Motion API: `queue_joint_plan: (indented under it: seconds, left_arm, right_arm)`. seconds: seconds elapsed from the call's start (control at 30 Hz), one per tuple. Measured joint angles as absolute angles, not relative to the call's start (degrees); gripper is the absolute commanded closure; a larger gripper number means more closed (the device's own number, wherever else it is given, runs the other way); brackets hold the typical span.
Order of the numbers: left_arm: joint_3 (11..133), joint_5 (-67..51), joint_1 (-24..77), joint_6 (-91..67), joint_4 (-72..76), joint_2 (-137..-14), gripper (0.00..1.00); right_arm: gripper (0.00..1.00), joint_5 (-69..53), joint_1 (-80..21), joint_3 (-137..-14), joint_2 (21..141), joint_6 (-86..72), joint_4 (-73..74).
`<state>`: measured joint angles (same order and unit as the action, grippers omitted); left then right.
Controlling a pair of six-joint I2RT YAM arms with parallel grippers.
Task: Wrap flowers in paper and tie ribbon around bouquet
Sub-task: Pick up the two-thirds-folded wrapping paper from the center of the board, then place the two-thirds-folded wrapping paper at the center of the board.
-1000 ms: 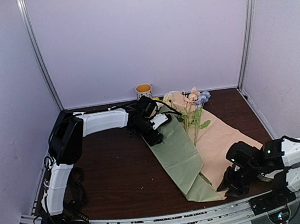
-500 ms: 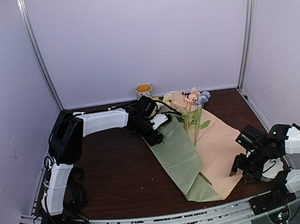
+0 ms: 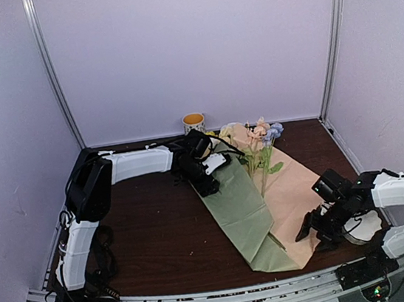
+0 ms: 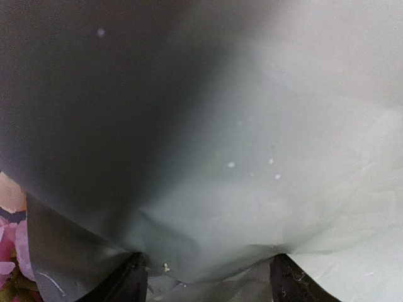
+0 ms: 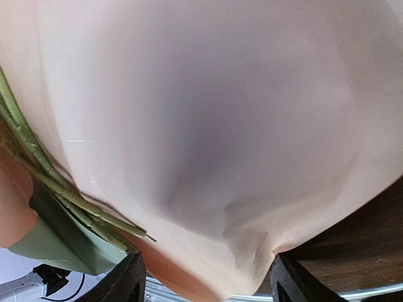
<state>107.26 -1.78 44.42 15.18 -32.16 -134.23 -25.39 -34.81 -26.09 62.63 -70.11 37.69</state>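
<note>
The paper (image 3: 289, 191) lies spread on the dark table, peach face up, with a sage-green flap (image 3: 239, 206) folded over its left side. The flowers (image 3: 263, 137) lie on it, blooms at the far end and stems (image 5: 69, 195) running toward me. My left gripper (image 3: 210, 182) rests open on the upper end of the green flap, which fills the left wrist view (image 4: 252, 157); its jaws (image 4: 211, 280) stand wide apart. My right gripper (image 3: 311, 232) is open at the peach sheet's near right edge (image 5: 220, 126), jaws wide. No ribbon shows in any view.
A yellow cup (image 3: 194, 122) stands at the back wall. A small white scalloped stack (image 3: 366, 226) lies by the right arm. Pink blooms (image 4: 9, 251) show at the left wrist view's edge. Metal rails (image 3: 207, 299) run along the near edge.
My right gripper has opened and moved from the paper's near corner up along its right edge. The left arm and the paper have stayed put.
</note>
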Motion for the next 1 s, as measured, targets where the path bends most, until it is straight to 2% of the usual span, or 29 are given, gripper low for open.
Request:
queue_joint_plan:
  seconds: [0.4,0.83,1.0]
  left_arm:
    - [107.3,-1.8,44.4,15.4,-32.2,-134.2,0.28]
    - [107.3,-1.8,44.4,15.4,-32.2,-134.2,0.28]
    - [107.3,-1.8,44.4,15.4,-32.2,-134.2,0.28]
  right_arm:
    - [0.31,-28.0,-32.8,-27.2,67.0,-64.1,27.3]
    - [0.28,-18.7,-30.8,-32.7,68.6,-50.6,29.0]
    - [0.25,-15.9,-26.6,-34.3,69.0,-44.5,28.5]
